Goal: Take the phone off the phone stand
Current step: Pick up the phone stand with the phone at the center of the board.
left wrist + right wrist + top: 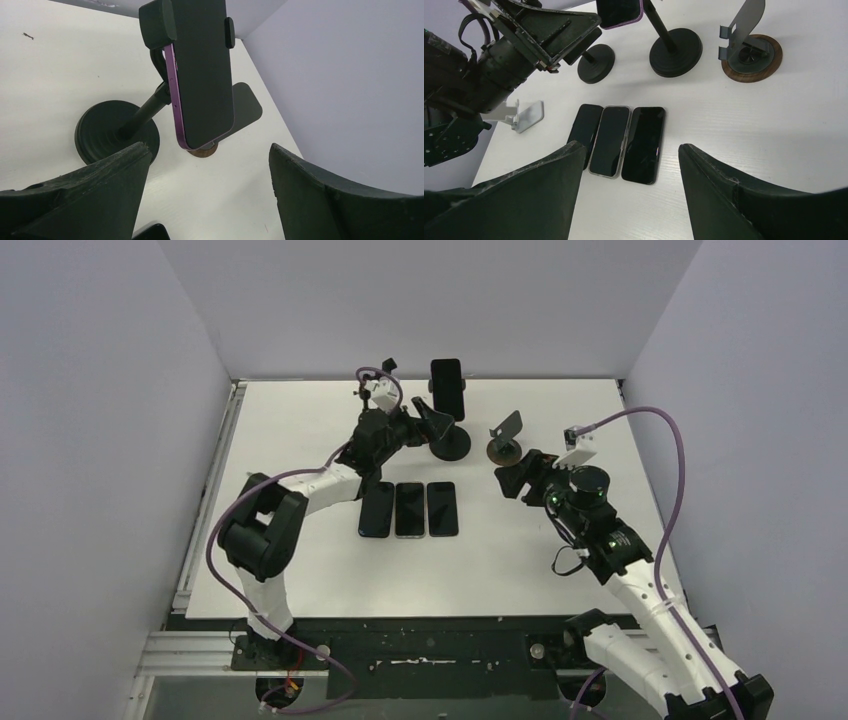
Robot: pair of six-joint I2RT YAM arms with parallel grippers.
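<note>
A dark phone with a purple edge (447,387) is clamped upright in a black phone stand with a round base (451,445) at the back middle of the table. In the left wrist view the phone (202,70) hangs in the clamp above the base (116,131). My left gripper (428,418) is open and empty, just left of and below the phone, not touching it; the left wrist view (210,200) shows the gap. My right gripper (512,478) is open and empty, right of the stand, above bare table (629,190).
Three phones (410,509) lie side by side flat on the table in front of the stand. A metal stand on a wooden disc (505,437) sits right of the black stand. A second black stand (595,62) and a small white stand (525,115) are to the left.
</note>
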